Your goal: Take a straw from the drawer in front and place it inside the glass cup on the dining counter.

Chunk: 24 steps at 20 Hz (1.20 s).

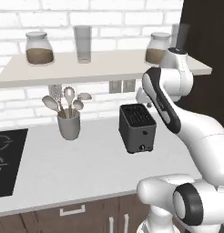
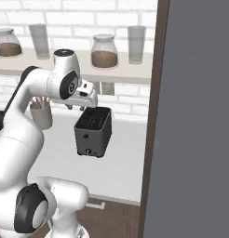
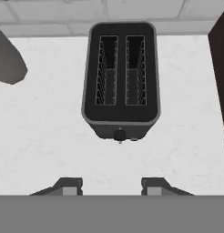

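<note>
Pale worktop [image 3: 41,136], toaster [image 3: 120,79] below open jaws

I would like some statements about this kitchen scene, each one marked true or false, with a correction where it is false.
1. The gripper is open, with nothing between its fingers. True.
2. The toaster has four slots. False: the hand view shows two slots.
3. The drawer under the worktop is shut. True, as far as the left base view shows: its front lies flush with the cabinet fronts beside it.
4. The utensil holder stands to the right of the toaster. False: in the left base view it stands to the left of the toaster.
5. The shelf carries jars and tall glasses. True.
</note>
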Tool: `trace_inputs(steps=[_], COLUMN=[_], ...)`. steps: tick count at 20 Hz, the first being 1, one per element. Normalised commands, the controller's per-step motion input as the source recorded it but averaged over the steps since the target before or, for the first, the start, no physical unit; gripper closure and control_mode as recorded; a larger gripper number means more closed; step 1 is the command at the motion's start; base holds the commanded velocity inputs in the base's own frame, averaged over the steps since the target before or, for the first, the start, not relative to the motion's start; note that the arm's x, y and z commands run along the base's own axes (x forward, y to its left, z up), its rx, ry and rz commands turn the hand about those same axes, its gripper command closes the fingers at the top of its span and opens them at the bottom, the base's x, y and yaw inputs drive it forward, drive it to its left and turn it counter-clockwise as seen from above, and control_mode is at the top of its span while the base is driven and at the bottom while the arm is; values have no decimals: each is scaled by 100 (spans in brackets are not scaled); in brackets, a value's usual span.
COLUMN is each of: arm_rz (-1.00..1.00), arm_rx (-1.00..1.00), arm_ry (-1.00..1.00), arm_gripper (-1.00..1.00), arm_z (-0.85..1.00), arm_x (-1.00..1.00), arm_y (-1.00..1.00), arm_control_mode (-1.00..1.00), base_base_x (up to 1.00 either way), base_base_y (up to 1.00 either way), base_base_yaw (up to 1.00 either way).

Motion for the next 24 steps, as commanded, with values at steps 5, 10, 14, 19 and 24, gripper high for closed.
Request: trace_inputs(steps=[5,10,14,19,24], arm_rz=[0,0,0,0,0], arm_rx=[0,0,0,0,0], arm_ry=[-3,0,0,0,0], arm_gripper=[-100,-100,-100,-100,-100], arm_z=[0,0,0,0,0], arm_x=[-17,0,0,0,0], arm_y=[0,0,0,0,0], arm_control_mode=[100,100,100,100,100], base_base_x=[-27,-96,-46,20,17], base_base_y=[0,-1,-29,-53,-57], base_base_yaw=[0,0,9,49,67])
